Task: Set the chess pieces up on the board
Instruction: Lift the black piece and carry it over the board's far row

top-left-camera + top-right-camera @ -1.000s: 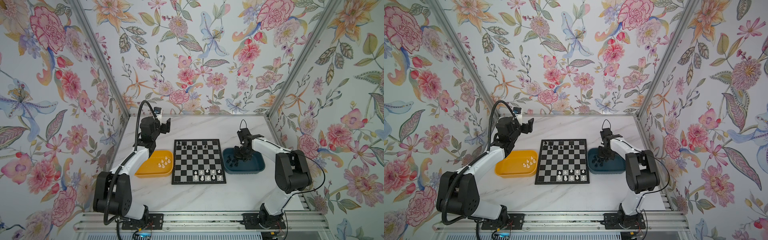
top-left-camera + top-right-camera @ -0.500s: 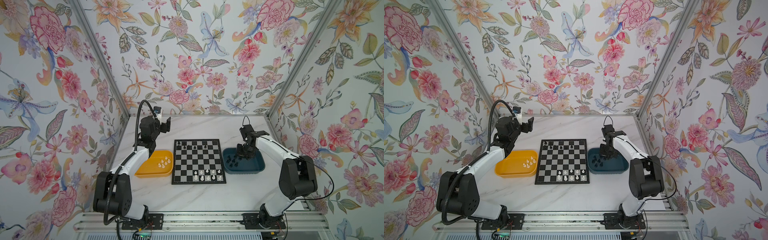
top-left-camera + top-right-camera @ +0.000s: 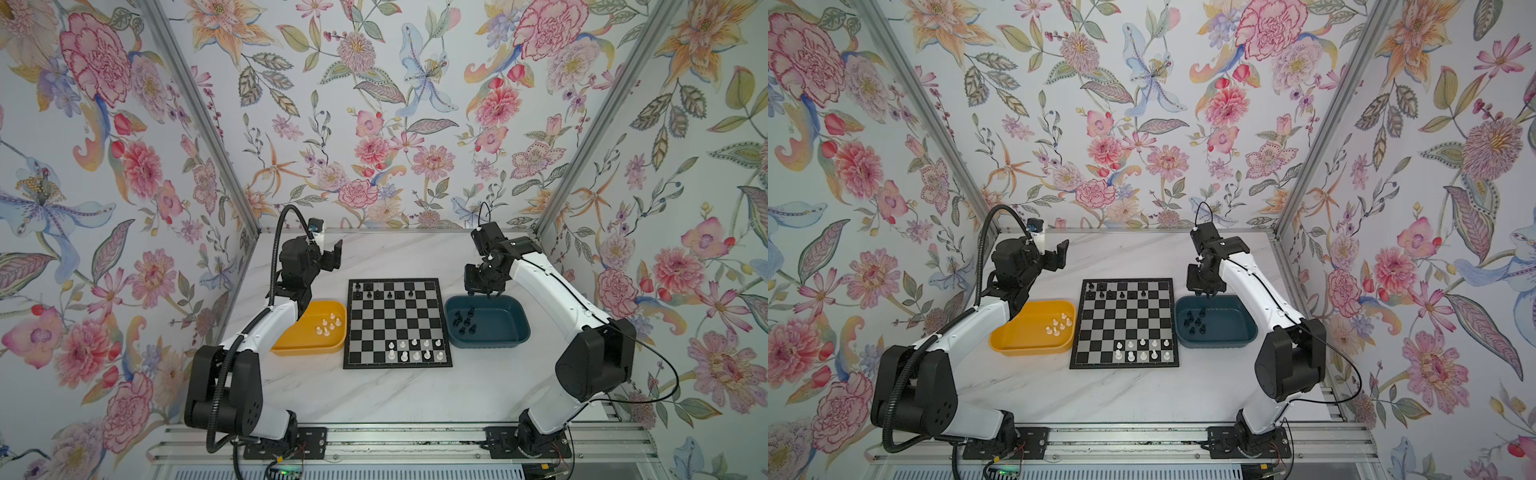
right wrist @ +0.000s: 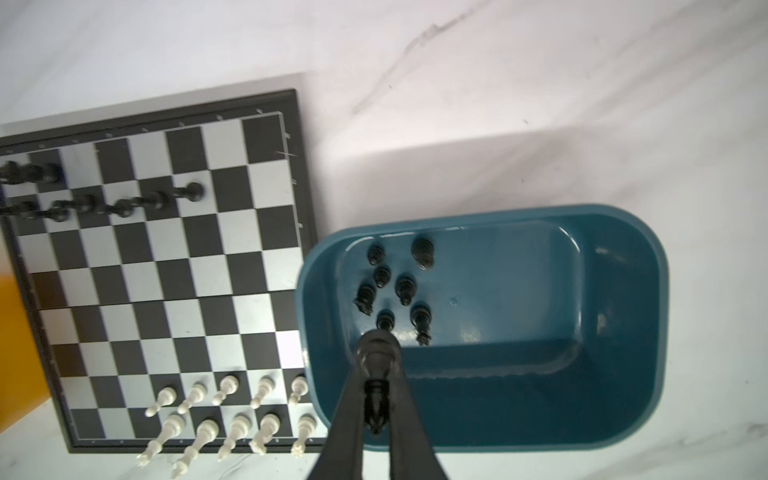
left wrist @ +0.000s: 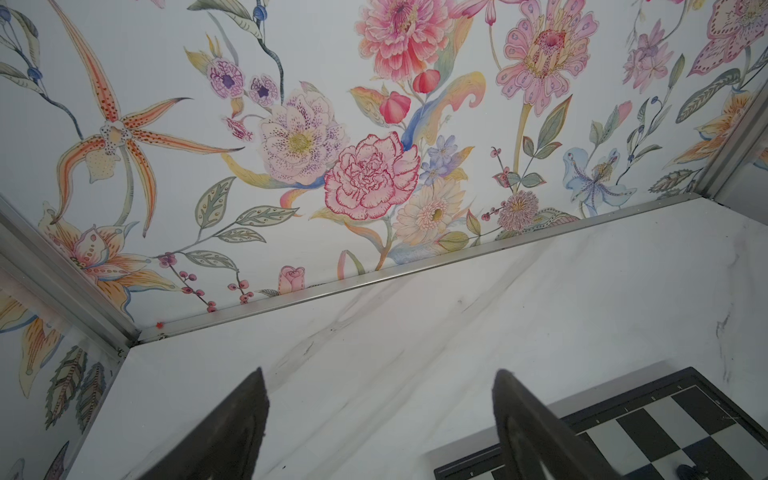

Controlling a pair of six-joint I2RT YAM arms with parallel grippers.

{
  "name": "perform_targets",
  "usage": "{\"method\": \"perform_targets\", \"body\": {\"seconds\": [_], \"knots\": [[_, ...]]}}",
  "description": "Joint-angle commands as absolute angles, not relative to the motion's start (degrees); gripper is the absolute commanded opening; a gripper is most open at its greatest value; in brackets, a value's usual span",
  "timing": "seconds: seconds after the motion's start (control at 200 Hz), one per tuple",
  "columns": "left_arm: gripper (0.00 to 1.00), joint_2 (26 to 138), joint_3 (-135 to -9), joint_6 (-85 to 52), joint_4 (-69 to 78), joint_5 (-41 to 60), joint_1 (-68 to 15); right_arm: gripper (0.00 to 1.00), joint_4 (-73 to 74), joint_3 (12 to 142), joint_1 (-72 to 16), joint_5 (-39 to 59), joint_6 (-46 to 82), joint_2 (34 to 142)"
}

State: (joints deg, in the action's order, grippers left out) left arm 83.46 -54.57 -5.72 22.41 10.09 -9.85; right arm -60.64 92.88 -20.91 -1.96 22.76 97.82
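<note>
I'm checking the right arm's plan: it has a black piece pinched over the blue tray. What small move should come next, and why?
Probably carry the black piece across to a free square in the far rows of the board. The right gripper is shut on it above the blue tray, and the black men already standing fill only part of those rows.
</note>
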Motion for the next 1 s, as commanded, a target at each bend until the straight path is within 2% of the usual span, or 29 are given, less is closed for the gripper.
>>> {"method": "perform_targets", "body": {"seconds": [0.0,0.571,0.991], "knots": [[0.86,81.32,-53.05,-4.49,24.17,9.80,-10.37,0.00,-62.75,99.03,-23.67,-1.83,21.50,103.37],[0.88,79.63,-49.24,-4.04,25.62,9.07,-10.37,0.00,-63.70,130.08,-32.22,3.73,19.82,131.06],[0.89,79.71,-48.25,-3.16,25.47,7.95,-10.37,0.00,-63.55,144.73,-34.76,7.72,22.22,144.13]]}}
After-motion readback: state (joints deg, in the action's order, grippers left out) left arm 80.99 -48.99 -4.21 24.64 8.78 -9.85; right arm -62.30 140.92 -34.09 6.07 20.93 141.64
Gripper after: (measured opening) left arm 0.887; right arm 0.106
